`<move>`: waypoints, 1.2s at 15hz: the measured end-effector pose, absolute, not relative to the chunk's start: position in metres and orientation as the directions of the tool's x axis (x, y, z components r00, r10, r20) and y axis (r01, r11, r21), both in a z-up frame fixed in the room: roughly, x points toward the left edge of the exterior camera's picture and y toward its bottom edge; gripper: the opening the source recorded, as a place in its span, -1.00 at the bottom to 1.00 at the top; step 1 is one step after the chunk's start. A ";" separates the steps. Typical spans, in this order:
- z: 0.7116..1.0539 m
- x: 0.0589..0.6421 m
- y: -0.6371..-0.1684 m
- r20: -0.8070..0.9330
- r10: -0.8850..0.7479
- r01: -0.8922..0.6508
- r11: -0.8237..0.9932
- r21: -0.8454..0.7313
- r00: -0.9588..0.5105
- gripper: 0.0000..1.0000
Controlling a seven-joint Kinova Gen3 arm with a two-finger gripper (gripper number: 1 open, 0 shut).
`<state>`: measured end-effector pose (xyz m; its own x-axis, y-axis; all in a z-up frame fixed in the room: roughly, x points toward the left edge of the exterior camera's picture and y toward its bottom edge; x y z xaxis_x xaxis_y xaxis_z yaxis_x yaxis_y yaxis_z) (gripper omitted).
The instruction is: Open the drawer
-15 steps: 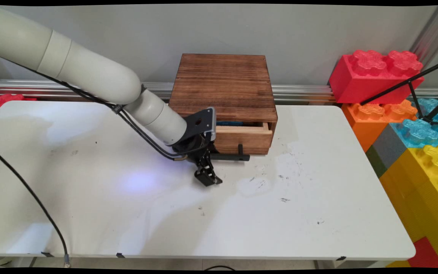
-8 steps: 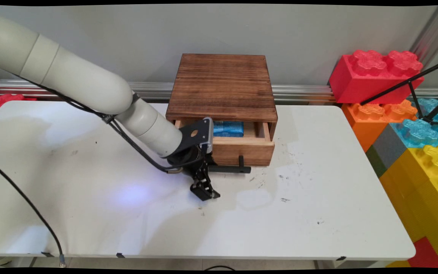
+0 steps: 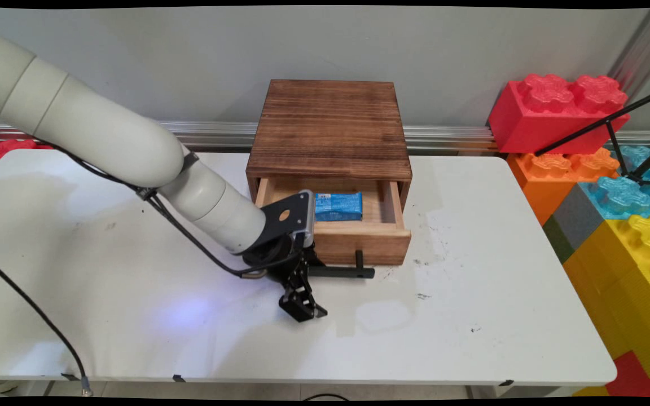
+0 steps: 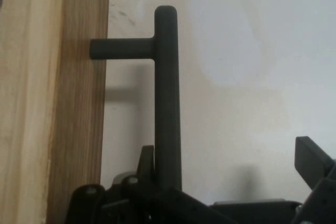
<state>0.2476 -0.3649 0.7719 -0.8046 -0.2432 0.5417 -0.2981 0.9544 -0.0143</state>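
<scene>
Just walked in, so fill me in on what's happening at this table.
The white arm has its gripper hooked on the black handle of a drawer in the wooden box. The drawer has slid out further over the last second and stands partly open, with a blue packet lying inside.

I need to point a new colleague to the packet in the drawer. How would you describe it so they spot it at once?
Start at the dark wooden box against the wall at the table's far edge. Its drawer is pulled out toward the camera, and the packet lies flat inside, just right of the gripper's wrist. It is bright blue, the only thing seen in the pale wood drawer.
</scene>
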 end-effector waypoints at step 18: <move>0.771 0.236 -0.298 0.578 -0.231 -0.253 0.966 0.045 -0.783 1.00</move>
<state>0.2365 -0.2983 0.7707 -0.7826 -0.2315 0.5779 -0.2528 0.9665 0.0447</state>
